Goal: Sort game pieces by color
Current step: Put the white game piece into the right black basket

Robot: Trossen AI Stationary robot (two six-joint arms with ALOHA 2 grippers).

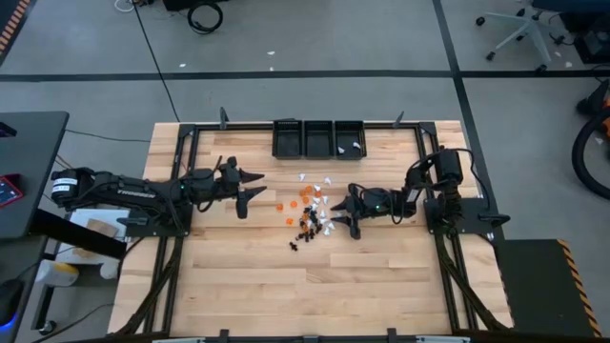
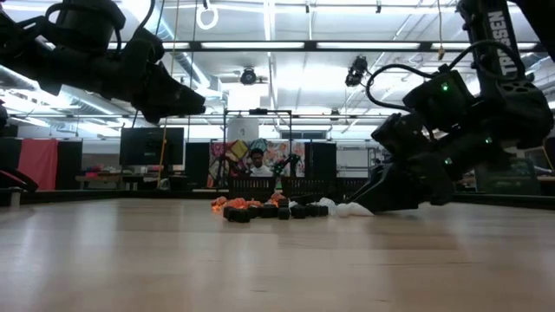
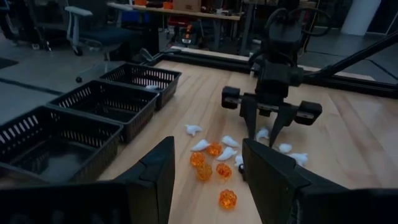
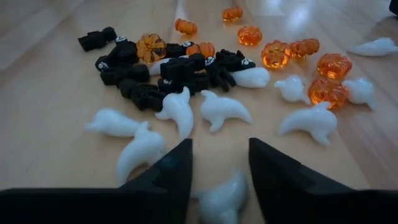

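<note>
The game pieces lie in a loose pile at the table's middle: orange pumpkins (image 1: 303, 195) (image 4: 292, 53), black pieces (image 1: 307, 229) (image 4: 168, 71) and white ghosts (image 1: 326, 221) (image 4: 221, 109). My right gripper (image 1: 334, 213) (image 4: 219, 149) is open and low at the pile's right side, its tips down at the table (image 2: 360, 206). One white ghost (image 4: 221, 199) lies between its fingers. My left gripper (image 1: 259, 186) (image 3: 208, 149) is open and empty. It hovers above the table to the left of the pile. My right gripper's fingers (image 4: 171, 171) stand on either side of the white ghost on the table, slanting down from the table's right. I cannot tell whether they touch it.
Three black mesh bins (image 1: 317, 138) (image 3: 102, 106) stand in a row at the table's far edge. The right one holds a few white pieces (image 1: 351, 148). A black frame (image 1: 186, 181) runs around the table. There is bare wood near the front edge.
</note>
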